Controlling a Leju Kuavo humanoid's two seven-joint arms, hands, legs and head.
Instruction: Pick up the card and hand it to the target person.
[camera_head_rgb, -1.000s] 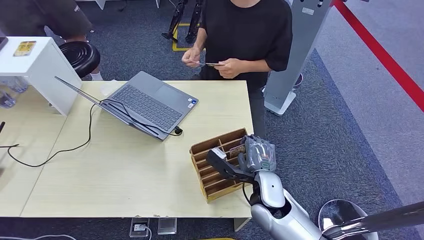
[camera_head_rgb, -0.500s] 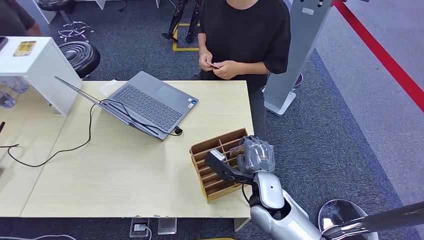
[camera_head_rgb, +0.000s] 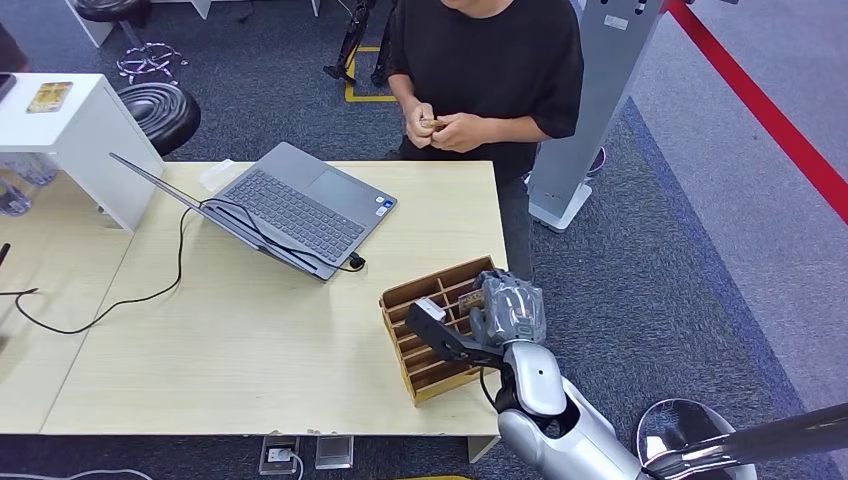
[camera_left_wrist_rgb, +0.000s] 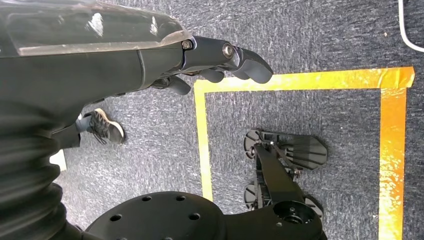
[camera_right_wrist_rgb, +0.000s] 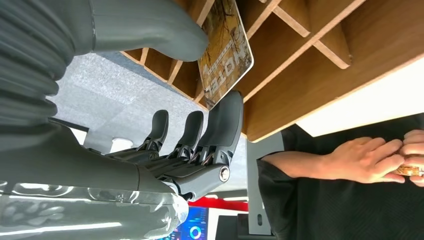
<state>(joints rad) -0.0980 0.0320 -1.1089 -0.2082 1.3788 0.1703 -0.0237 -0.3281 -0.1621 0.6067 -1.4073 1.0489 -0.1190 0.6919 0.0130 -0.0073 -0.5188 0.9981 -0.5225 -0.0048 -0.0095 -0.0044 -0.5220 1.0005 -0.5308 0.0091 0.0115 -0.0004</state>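
A wooden slotted card box (camera_head_rgb: 415, 375) sits at the table's near right corner. One brown printed card (camera_right_wrist_rgb: 225, 55) stands in a slot, also seen as the card (camera_head_rgb: 473, 298) from the head view. My right hand (camera_head_rgb: 510, 308) is at the box and pinches this card between the thumb (camera_right_wrist_rgb: 165, 30) and a finger (camera_right_wrist_rgb: 227, 115); the card is still in its slot. The target person (camera_head_rgb: 490, 60) stands beyond the table's far edge, both hands together at the chest on a small card (camera_head_rgb: 430, 123). My left hand (camera_left_wrist_rgb: 220, 60) hangs over the carpet, fingers loosely apart, holding nothing.
An open grey laptop (camera_head_rgb: 300, 205) with a black cable lies mid-table (camera_head_rgb: 230, 340). A white shelf unit (camera_head_rgb: 70, 130) stands at the far left, a black stool (camera_head_rgb: 155, 110) behind it. A grey kiosk stand (camera_head_rgb: 590, 100) rises to the person's left.
My right hand has shifted slightly left over the box onto the card. The person has drawn both hands together and up toward the chest.
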